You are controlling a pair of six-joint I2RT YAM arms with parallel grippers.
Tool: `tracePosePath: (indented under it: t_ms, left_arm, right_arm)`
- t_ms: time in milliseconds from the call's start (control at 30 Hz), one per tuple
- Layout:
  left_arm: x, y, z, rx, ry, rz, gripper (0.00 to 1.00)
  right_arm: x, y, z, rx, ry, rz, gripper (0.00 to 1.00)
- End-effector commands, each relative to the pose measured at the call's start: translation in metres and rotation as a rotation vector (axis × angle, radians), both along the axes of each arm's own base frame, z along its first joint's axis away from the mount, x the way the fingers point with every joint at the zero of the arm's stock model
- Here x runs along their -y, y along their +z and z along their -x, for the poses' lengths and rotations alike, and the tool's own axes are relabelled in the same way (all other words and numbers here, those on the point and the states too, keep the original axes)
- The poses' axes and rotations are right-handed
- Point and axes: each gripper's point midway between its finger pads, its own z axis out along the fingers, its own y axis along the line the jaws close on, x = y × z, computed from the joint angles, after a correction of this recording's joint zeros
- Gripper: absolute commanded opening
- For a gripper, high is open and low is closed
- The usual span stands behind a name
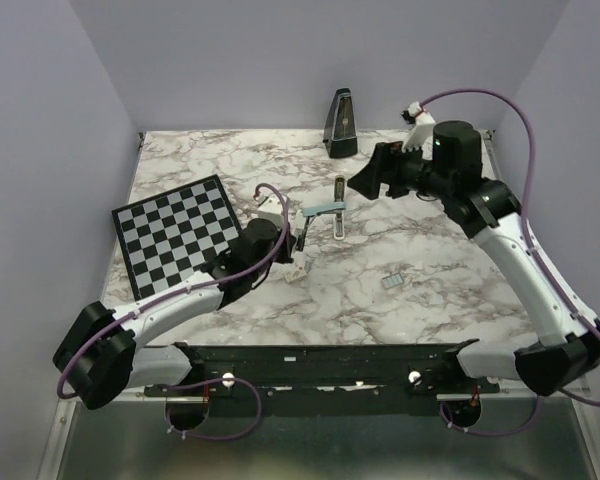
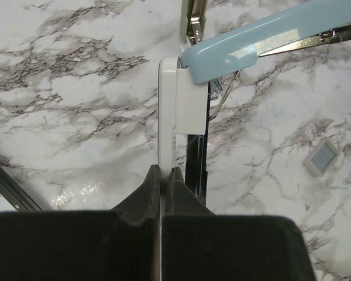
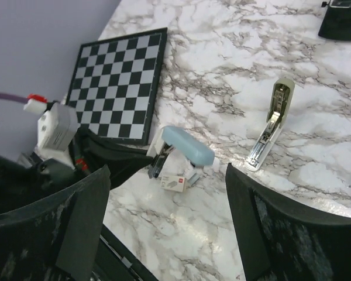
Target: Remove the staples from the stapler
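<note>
Marble-patterned table (image 1: 430, 250) carries your pale-blue stapler (image 2: 251, 44), its white end pinched in your closed left tool (image 2: 162, 171); right tool (image 3: 167, 172) gapes empty.

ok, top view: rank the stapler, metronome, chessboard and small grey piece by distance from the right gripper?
From the right gripper:
1. stapler, just below and left of the open jaws.
2. metronome, behind it at the back edge.
3. small grey piece, mid-table, toward the arm bases.
4. chessboard, far left.
</note>
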Motion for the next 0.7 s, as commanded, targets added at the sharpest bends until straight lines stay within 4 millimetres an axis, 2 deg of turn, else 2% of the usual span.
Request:
tracePosePath:
  t_ms: [0, 67, 100, 133, 167, 300, 367, 433, 467, 500, 600, 667]
  left_arm:
    - [0.006, 0.029, -0.003, -0.125, 0.066, 0.241, 0.00]
    - [-0.001, 0.025, -0.004, -0.174, 0.104, 0.246, 0.00]
    - [-0.007, 0.030, -0.011, -0.181, 0.134, 0.264, 0.00]
    - [-0.006, 0.033, -0.012, -0.198, 0.134, 0.295, 0.00]
    - [-0.011, 0.025, -0.010, -0.236, 0.147, 0.280, 0.00]
    - [-0.015, 0.028, -0.011, -0.299, 0.175, 0.334, 0.00]
    - [-0.014, 0.022, -0.012, -0.348, 0.180, 0.370, 0.00]
    - [-0.008, 0.022, -0.012, -0.368, 0.151, 0.376, 0.00]
    - [-0.010, 0.014, -0.012, -0.388, 0.158, 0.351, 0.00]
    - [-0.010, 0.018, -0.016, -0.378, 0.163, 0.345, 0.00]
    - [-0.016, 0.017, -0.026, -0.378, 0.185, 0.322, 0.00]
    - [-0.018, 0.017, -0.033, -0.382, 0.190, 0.335, 0.00]
  right_arm:
    - [0.012, -0.013, 0.012, -0.030, -0.114, -0.080, 0.87]
    - [0.010, -0.016, 0.019, -0.032, -0.109, -0.115, 0.86]
    - [0.011, -0.028, 0.024, -0.051, -0.110, -0.111, 0.86]
    - [0.012, -0.028, 0.029, -0.046, -0.108, -0.120, 0.86]
    - [0.012, -0.031, 0.031, -0.061, -0.116, -0.131, 0.86]
    - [-0.002, -0.056, 0.042, -0.123, -0.093, -0.128, 0.85]
    - [-0.009, -0.069, 0.042, -0.142, -0.098, -0.131, 0.84]
    - [-0.019, -0.070, 0.039, -0.125, -0.094, -0.159, 0.84]
    - [-0.022, -0.080, 0.036, -0.146, -0.102, -0.159, 0.84]
    - [-0.025, -0.082, 0.035, -0.148, -0.100, -0.159, 0.83]
    - [-0.024, -0.097, 0.025, -0.163, -0.151, -0.144, 0.82]
    - [-0.025, -0.100, 0.021, -0.153, -0.153, -0.140, 0.82]
